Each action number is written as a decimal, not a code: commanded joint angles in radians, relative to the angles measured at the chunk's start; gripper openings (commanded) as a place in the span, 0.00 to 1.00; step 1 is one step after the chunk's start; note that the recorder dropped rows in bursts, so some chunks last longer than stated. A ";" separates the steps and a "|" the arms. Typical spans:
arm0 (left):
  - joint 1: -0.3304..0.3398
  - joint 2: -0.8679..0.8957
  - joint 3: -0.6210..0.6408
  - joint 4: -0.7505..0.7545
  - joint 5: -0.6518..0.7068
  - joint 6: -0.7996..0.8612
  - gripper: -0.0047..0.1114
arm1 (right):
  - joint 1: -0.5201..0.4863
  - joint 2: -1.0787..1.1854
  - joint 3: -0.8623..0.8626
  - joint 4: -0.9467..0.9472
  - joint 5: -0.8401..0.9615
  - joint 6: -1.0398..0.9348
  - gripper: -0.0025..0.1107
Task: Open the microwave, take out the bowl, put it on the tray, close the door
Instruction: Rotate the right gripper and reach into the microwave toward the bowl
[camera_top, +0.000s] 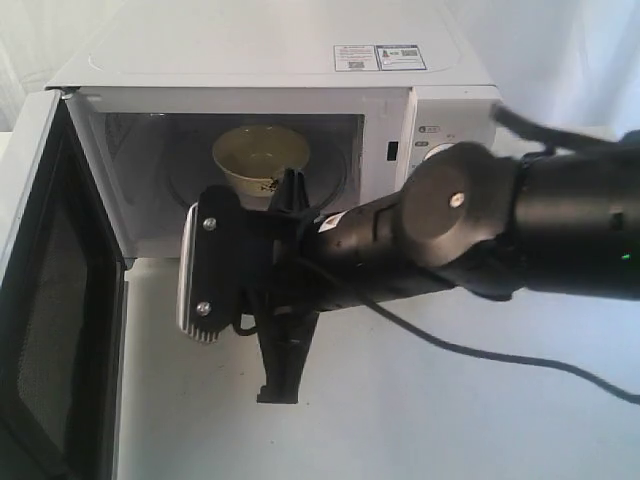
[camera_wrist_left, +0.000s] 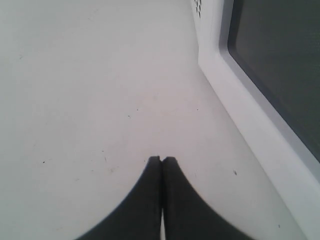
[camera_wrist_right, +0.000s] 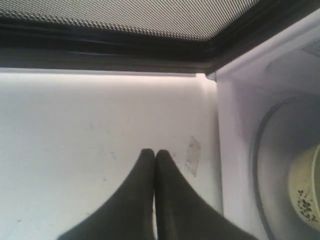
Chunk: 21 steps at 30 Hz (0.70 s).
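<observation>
The white microwave (camera_top: 270, 50) stands open, its door (camera_top: 50, 300) swung out to the left. The bowl (camera_top: 260, 155), cream-yellow inside, sits on the glass turntable (camera_wrist_right: 262, 165) in the cavity. In the right wrist view only the edge of the bowl (camera_wrist_right: 305, 195) shows. My right arm (camera_top: 450, 210) reaches across in front of the cavity, below the bowl. My right gripper (camera_wrist_right: 154, 152) is shut and empty over the white table, between door and cavity. My left gripper (camera_wrist_left: 161, 159) is shut on nothing, well above the table beside the door (camera_wrist_left: 270, 65). The tray is out of view.
A black cable (camera_top: 500, 355) trails from the right arm across the white table (camera_top: 450, 420). Two stickers (camera_top: 380, 57) lie on the microwave's top. The control panel (camera_top: 435, 140) is partly hidden behind the arm.
</observation>
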 joint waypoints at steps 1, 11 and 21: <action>0.003 -0.006 0.003 -0.008 0.004 -0.003 0.04 | 0.048 0.123 -0.017 -0.090 -0.328 -0.016 0.02; 0.003 -0.006 0.003 -0.008 0.004 -0.003 0.04 | 0.048 0.297 -0.198 -0.090 -0.479 -0.172 0.02; 0.003 -0.006 0.003 -0.008 0.004 -0.003 0.04 | 0.082 0.369 -0.198 0.122 -0.709 -0.456 0.02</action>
